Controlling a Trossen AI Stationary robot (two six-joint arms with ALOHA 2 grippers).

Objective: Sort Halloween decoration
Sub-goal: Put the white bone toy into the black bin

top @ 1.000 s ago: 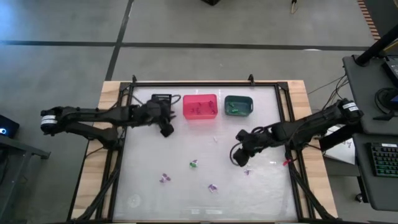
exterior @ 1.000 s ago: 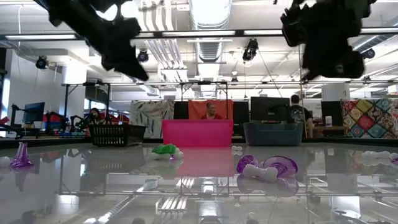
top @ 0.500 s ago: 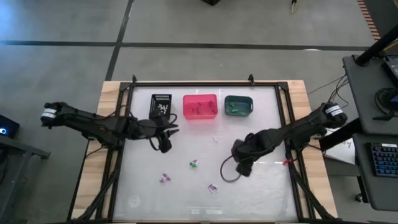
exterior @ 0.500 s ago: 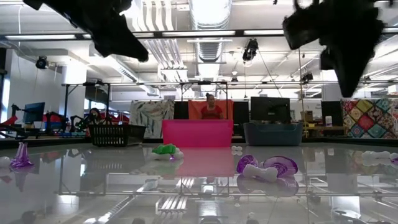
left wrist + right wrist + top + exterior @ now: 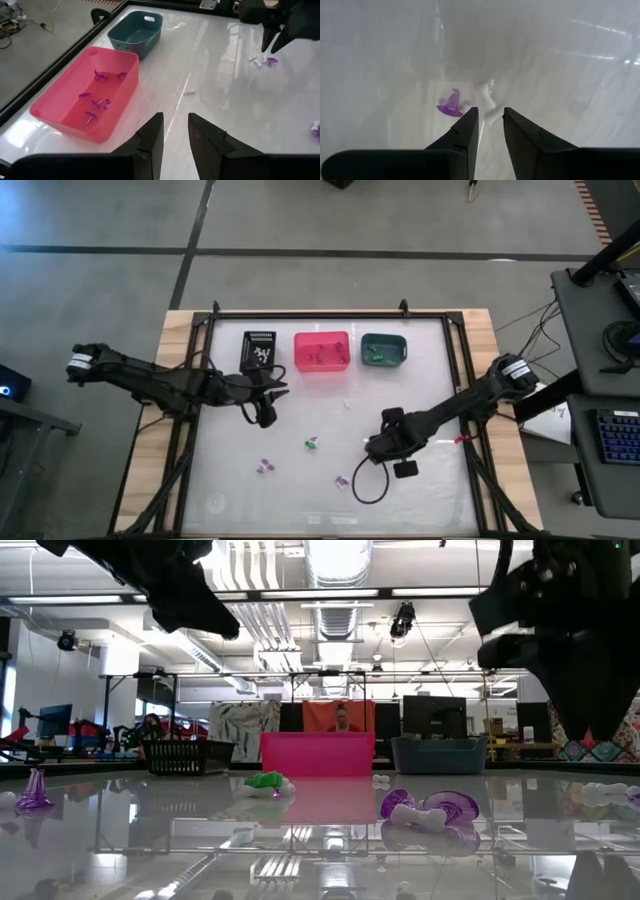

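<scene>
Above a purple trinket (image 5: 451, 105), right arm's fingers (image 5: 461, 132) slightly apart, left arm's fingers (image 5: 152, 134) likewise, empty.

Three bins line the far edge of the glossy white bench (image 5: 420, 480): a black bin (image 5: 259, 349), a pink bin (image 5: 321, 352) and a teal bin (image 5: 383, 349), side by side.
</scene>
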